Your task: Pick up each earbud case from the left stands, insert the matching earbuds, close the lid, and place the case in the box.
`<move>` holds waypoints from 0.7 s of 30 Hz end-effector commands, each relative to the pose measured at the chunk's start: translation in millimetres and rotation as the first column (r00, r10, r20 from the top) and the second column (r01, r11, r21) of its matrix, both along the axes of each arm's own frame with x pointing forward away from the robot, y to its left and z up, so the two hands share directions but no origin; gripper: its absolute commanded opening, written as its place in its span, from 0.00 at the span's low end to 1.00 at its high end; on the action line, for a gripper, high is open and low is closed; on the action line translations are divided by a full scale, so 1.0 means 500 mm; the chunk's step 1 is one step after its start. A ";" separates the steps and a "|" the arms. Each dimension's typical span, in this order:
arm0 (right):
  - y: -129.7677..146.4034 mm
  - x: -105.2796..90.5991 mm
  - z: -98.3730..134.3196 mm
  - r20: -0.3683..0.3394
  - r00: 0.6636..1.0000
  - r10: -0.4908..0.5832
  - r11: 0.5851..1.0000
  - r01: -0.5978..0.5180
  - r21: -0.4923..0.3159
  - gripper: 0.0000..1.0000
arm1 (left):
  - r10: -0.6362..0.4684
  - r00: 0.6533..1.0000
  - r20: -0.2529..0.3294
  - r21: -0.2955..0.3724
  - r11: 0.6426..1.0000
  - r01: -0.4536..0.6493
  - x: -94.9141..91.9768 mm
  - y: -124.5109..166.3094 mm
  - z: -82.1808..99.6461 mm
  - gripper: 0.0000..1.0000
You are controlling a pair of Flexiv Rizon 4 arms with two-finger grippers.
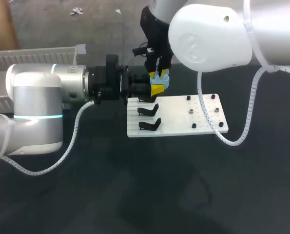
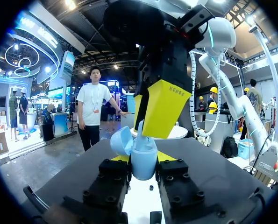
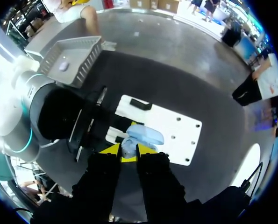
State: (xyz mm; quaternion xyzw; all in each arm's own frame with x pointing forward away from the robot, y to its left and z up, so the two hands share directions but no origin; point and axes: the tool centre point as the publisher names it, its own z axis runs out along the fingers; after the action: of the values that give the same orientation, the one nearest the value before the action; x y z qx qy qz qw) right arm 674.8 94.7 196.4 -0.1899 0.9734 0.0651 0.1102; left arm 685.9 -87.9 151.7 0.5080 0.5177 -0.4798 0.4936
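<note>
1. The left gripper [image 2: 142, 159] is pinching the open blue case [image 2: 143, 168] from both sides, with the lid [image 2: 121, 140] flipped back.
2. The right gripper [image 1: 158, 74] hangs straight over the case's mouth. I cannot tell whether it grips an earbud.
3. Judged step: putting in an earbud. Next comes a straight push down, a clean retreat, then closing the lid.
4. The box [image 1: 32, 52] sits behind the left gripper. The white board [image 1: 183, 124] with black stands [image 1: 148, 110] lies under both grippers on the dark table [image 1: 135, 190].

Head camera looks down on the table [image 1: 86, 195] from above and behind; left wrist camera faces the blue earbud case [image 2: 143, 158] level and close, right wrist camera from directly overhead.
</note>
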 end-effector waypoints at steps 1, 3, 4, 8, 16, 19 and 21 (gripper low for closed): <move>0.002 0.008 0.000 -0.009 1.000 0.006 1.000 -0.006 -0.005 0.00 | 0.003 1.000 0.002 -0.003 1.000 -0.003 -0.001 0.000 -0.001 0.00; 0.002 0.008 0.000 -0.009 1.000 0.009 1.000 -0.009 -0.007 0.00 | 0.003 1.000 0.002 -0.003 1.000 -0.003 -0.001 0.000 -0.001 0.00; 0.002 0.009 0.000 -0.009 1.000 0.012 1.000 -0.012 -0.008 0.00 | 0.003 1.000 0.002 -0.003 1.000 -0.003 -0.001 0.000 -0.001 0.00; 0.003 0.009 -0.001 -0.013 1.000 0.022 1.000 -0.022 -0.013 0.00 | 0.003 1.000 0.002 -0.003 1.000 -0.003 -0.001 0.000 -0.001 0.00; 0.000 0.003 -0.005 -0.020 1.000 0.017 1.000 -0.017 -0.019 0.00 | 0.003 1.000 0.002 -0.003 1.000 -0.003 -0.001 0.000 -0.001 0.00; 0.000 0.002 -0.006 -0.022 1.000 0.012 1.000 -0.013 -0.018 0.00 | 0.003 1.000 0.002 -0.003 1.000 -0.003 -0.001 0.000 -0.001 0.00; 0.000 0.002 -0.008 -0.022 1.000 0.011 1.000 -0.011 -0.018 0.00 | 0.003 1.000 0.002 -0.003 1.000 -0.003 -0.001 0.000 -0.001 0.00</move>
State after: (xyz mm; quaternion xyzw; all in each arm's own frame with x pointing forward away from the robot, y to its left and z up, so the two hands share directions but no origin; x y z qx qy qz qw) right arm 674.4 94.4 193.7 -0.1959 0.9739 0.0598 0.0982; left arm 685.9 -88.0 151.2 0.5079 0.5179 -0.4800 0.4934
